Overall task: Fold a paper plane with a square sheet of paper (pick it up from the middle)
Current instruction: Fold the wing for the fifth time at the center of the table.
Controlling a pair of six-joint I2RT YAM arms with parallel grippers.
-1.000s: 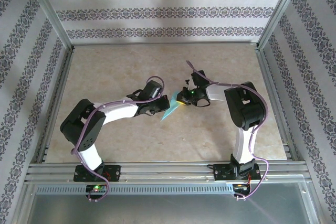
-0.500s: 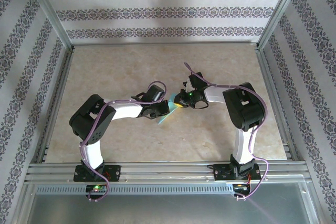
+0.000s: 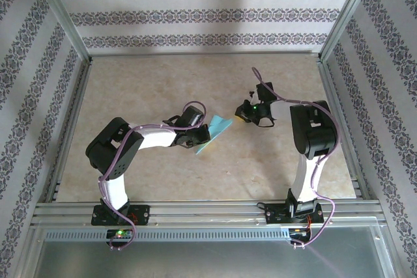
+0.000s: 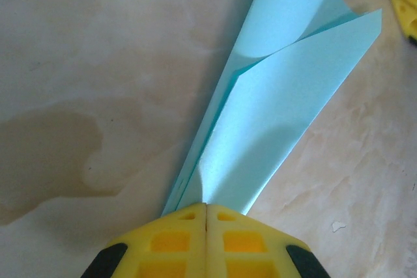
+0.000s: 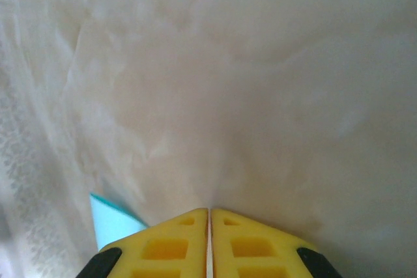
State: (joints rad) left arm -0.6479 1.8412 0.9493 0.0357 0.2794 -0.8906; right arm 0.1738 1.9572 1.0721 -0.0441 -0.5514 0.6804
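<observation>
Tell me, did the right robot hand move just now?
Yes. The right gripper has pulled back from the paper plane, shifting toward the metal rail on the right side and a little toward the back wall.

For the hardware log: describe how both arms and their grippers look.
The left arm and right arm have white links, black joint housings and a purple cable looped along each. The left gripper and right gripper are yellow with square recesses and black side patches.

Paper plane (image 4: 273, 115) partly hidden behind left claw (image 4: 206, 208).
</observation>
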